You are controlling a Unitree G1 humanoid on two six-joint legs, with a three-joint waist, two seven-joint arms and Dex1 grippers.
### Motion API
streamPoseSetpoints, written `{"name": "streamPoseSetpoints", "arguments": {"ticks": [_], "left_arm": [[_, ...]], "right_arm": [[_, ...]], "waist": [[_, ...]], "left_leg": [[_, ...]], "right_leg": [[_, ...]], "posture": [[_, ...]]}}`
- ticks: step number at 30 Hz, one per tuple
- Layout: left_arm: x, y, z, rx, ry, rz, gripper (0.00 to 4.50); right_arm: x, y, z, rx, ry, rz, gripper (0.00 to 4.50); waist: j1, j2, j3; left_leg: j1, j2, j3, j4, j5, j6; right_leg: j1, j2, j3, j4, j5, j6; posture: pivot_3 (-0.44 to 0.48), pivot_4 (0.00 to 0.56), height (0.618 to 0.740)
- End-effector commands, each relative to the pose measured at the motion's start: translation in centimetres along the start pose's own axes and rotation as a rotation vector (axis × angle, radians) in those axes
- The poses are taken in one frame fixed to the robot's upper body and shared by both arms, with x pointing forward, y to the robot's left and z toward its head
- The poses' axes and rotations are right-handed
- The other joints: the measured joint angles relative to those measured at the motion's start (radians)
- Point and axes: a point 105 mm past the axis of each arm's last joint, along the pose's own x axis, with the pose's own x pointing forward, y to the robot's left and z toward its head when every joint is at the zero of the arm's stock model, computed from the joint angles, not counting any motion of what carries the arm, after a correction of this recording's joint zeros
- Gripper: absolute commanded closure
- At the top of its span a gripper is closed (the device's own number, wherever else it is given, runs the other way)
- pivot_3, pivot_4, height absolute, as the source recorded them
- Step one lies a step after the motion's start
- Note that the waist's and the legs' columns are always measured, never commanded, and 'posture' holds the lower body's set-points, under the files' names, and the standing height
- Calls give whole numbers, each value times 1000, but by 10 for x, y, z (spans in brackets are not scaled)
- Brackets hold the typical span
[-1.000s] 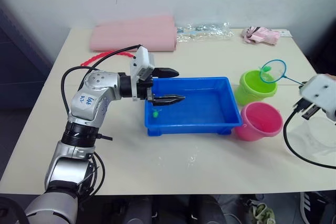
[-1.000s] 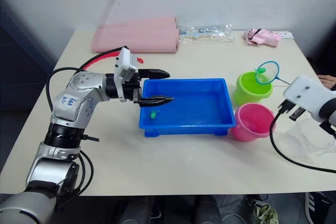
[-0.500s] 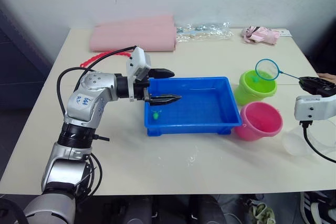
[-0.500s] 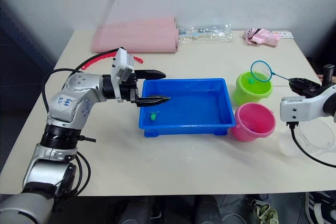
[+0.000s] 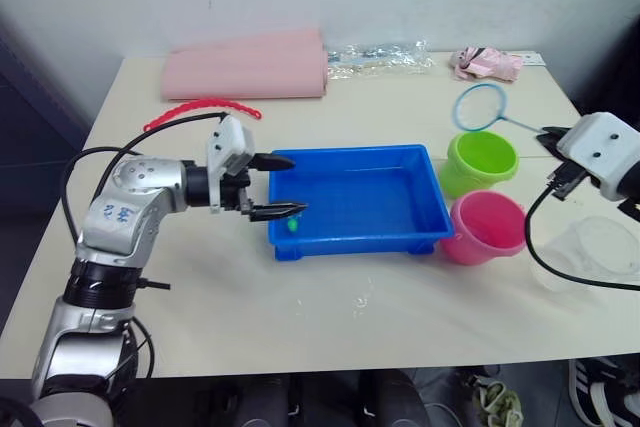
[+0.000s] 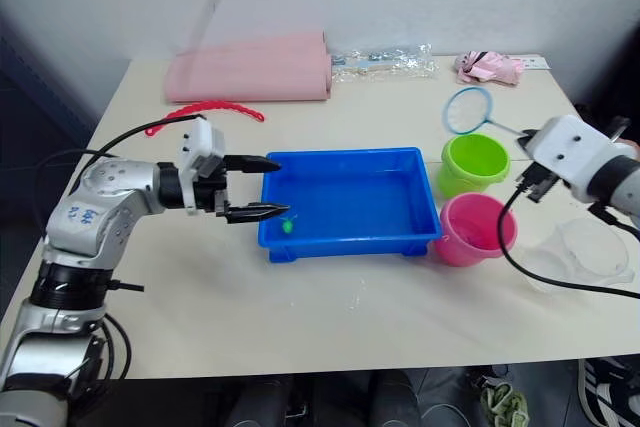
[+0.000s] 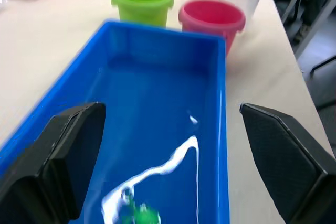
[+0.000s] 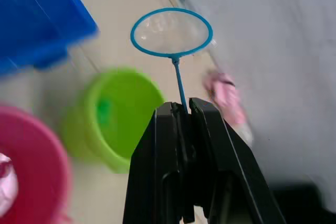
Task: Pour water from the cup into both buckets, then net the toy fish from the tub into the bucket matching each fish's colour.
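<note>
The blue tub (image 5: pixel 352 153) sits mid-table with a green toy fish (image 5: pixel 293 226) in its left end. My left gripper (image 5: pixel 297 185) hovers open over that end, both fingers well above the fish (image 7: pixel 142 214). My right gripper (image 8: pixel 181 113) is shut on the net's thin handle. The net's light blue hoop (image 5: pixel 479 107) hangs empty just beyond the lime green bucket (image 5: pixel 480 160). Something green (image 8: pixel 103 109) lies inside that bucket. The pink bucket (image 5: pixel 485 227) stands in front of it. The clear cup (image 5: pixel 590 252) is at the far right.
A folded pink cloth (image 5: pixel 245 65), a clear plastic bag (image 5: pixel 385 55) and a small pink item (image 5: pixel 487 63) lie along the table's back. A red beaded strip (image 5: pixel 200 110) curves behind my left arm. Bare tabletop lies in front of the tub.
The whole view has shifted. The net hoop has moved from over the green bucket to behind it. My left gripper has drawn back toward the tub's left edge, still open.
</note>
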Motion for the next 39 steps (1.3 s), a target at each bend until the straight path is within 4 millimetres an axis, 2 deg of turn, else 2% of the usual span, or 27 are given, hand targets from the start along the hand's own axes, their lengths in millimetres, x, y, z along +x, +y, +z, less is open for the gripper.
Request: {"name": "streamPoseSetpoints", "arguments": {"ticks": [1,5,8,13,17,21,25,29,33,39], "left_arm": [[-27,-10,-8,36,84,5,26],[-43,-17,-15,19,138,33,26],[-51,-19,-17,8,156,70,26],[-59,-25,-18,-4,172,105,26],[-63,-27,-14,-12,163,137,26],[-65,-29,-14,-20,165,154,26],[-65,-30,-15,-25,163,162,26],[-62,-29,-13,-22,153,162,26],[-52,-22,-5,-26,83,149,26],[-30,-13,10,-19,-21,107,26]], "right_arm": [[18,42,44,63,-170,209,4500],[42,94,54,35,-210,374,4500],[57,119,51,-44,-215,433,4500],[84,141,42,-292,-223,445,4500],[91,155,48,-255,-288,491,4500],[83,174,58,-156,-351,596,4500],[78,177,67,71,-355,640,4500],[73,171,67,256,-298,660,4500],[63,154,62,544,-192,667,4500],[53,127,56,724,-124,558,4500]], "waist": [[-6,-1,0],[6,-1,0],[10,-1,0],[1,-1,0],[-5,-1,0],[-5,-1,0],[-2,-2,0],[-2,-2,0],[2,-1,0],[1,-1,0]], "left_leg": [[0,1,0,0,0,0],[0,-1,0,0,0,0],[-1,-1,0,1,-1,0],[0,-1,1,0,0,0],[0,-1,1,0,0,-1],[0,0,1,-1,0,-1],[0,0,0,0,0,-1],[0,0,0,0,0,-1],[0,-1,0,0,0,-1],[0,-1,0,0,0,-1]], "right_leg": [[0,0,0,0,0,0],[0,-1,0,0,0,0],[-1,-2,0,0,0,0],[-2,-2,1,1,0,0],[-2,-1,1,1,0,-1],[-2,-1,1,1,0,-1],[-1,-1,1,1,0,-1],[-1,-1,1,1,0,-1],[-1,-1,1,1,0,-1],[-2,-1,1,2,0,-1]], "posture": [[0,150,738],[0,150,738],[0,150,738],[0,150,738],[0,150,738],[0,150,738],[0,150,738],[0,150,738],[0,150,738],[0,150,738]]}}
